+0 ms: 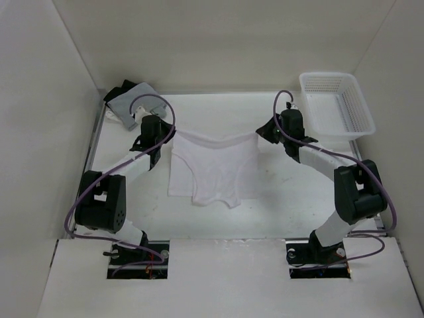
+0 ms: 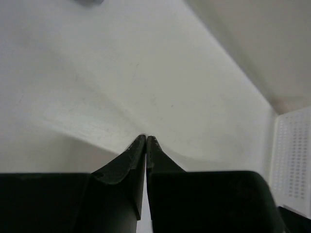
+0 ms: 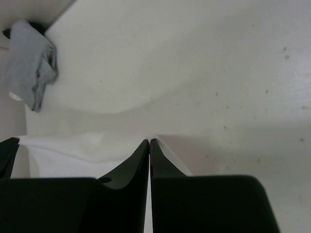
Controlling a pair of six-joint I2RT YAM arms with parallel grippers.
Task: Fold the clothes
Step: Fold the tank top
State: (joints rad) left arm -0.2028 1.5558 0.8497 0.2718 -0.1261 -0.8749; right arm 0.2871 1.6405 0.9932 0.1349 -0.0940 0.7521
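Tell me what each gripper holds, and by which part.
Both hold the white shirt: the left gripper pinches its far left corner, the right gripper its far right corner, with that edge sagging between them.

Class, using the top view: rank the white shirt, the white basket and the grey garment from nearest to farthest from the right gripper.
1. white shirt: its corner is pinched by the right gripper, the rest lies mid-table.
2. white basket: far right corner.
3. grey garment: far left corner.

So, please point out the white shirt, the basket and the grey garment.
white shirt (image 1: 212,173), top view, middle of the fabric.
white basket (image 1: 334,103), top view, bare mesh floor.
grey garment (image 3: 31,63), right wrist view, middle of the bundle.
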